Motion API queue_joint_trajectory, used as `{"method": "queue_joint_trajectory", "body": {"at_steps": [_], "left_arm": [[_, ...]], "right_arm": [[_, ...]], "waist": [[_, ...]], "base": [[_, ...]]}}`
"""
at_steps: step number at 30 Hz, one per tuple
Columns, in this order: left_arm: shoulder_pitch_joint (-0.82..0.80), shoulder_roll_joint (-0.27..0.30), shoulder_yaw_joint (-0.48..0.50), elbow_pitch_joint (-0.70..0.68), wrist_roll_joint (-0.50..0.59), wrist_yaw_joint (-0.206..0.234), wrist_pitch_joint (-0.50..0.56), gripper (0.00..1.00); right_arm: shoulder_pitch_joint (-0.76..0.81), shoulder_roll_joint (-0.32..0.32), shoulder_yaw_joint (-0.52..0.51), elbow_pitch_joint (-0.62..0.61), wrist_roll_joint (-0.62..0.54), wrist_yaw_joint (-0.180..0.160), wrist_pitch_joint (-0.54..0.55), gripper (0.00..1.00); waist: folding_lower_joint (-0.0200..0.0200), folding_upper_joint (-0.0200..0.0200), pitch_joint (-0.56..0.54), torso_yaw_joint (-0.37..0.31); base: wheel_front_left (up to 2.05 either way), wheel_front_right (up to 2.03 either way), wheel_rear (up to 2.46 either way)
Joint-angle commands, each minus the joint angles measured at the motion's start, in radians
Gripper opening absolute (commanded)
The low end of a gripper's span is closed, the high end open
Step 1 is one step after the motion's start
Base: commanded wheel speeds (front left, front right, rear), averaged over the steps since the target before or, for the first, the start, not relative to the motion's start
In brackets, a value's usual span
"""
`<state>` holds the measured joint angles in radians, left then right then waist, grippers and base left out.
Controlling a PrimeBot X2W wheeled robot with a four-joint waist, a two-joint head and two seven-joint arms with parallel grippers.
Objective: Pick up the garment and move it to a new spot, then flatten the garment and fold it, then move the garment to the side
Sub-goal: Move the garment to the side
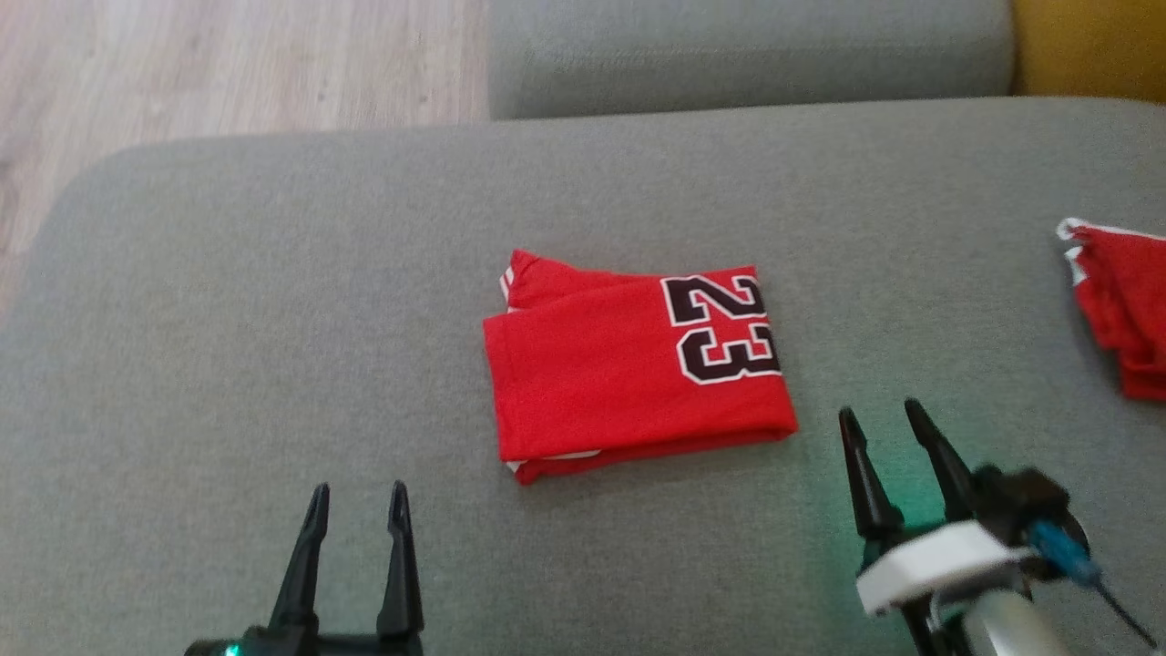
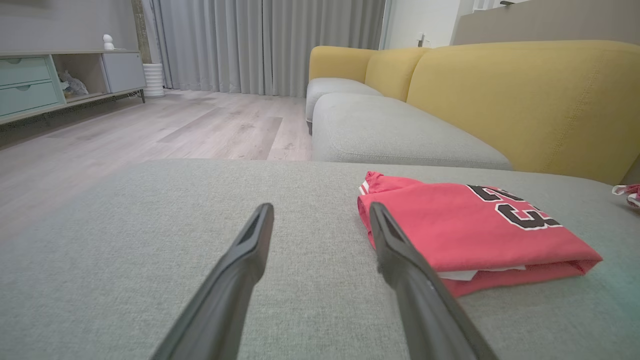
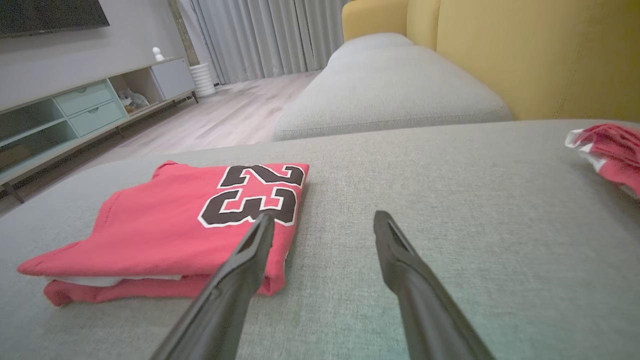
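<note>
Support: grey fabric sofa seat, flat, corner rounded at far left. On it: folded red garment near the middle, black "23" facing up. Also a second red cloth, crumpled, at the right edge, well apart.

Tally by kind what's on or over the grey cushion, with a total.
Red garments: 2, the folded jersey and a loose garment at the right edge
End effectors: 2, left end effector and right end effector, both open
Total: 4
</note>
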<state>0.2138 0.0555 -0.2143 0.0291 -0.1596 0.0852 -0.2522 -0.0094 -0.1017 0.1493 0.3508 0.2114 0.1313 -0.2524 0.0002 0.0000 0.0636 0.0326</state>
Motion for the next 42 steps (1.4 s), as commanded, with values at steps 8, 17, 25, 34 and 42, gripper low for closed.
{"method": "queue_joint_trajectory", "body": {"at_steps": [8, 17, 25, 34, 42], "left_arm": [[-0.086, -0.005, -0.007, -0.043, 0.011, 0.015, -0.010, 1.00], [-0.120, -0.005, -0.047, -0.025, 0.013, 0.033, -0.010, 1.00], [-0.136, -0.005, -0.047, -0.036, 0.011, 0.040, -0.010, 1.00], [-0.177, -0.005, -0.021, -0.056, -0.002, 0.011, -0.010, 1.00], [-0.230, -0.005, 0.011, -0.096, 0.004, -0.035, -0.010, 1.00]], "right_arm": [[-0.252, -0.005, 0.102, 0.219, 0.149, -0.001, 0.060, 1.00], [-0.415, -0.016, 0.222, 0.426, 0.309, -0.001, 0.139, 0.10], [-0.479, -0.084, 0.280, 0.444, 0.378, -0.001, 0.033, 0.00], [-0.511, -0.207, 0.234, 0.350, 0.289, -0.001, -0.004, 0.00], [-0.544, -0.331, 0.138, 0.229, 0.222, -0.001, 0.020, 0.00]], "waist": [[-0.0002, 0.0000, 0.065, 0.037], [-0.0002, 0.0000, 0.095, 0.073], [-0.0002, 0.0000, 0.124, 0.024], [-0.0002, 0.0000, 0.202, -0.134], [-0.0002, 0.0000, 0.287, -0.231]], "base": [[0.00, 0.00, 0.00], [0.00, 0.00, 0.00], [0.00, 0.00, 0.00], [0.00, 0.00, 0.00], [0.00, 0.00, 0.00]]}}
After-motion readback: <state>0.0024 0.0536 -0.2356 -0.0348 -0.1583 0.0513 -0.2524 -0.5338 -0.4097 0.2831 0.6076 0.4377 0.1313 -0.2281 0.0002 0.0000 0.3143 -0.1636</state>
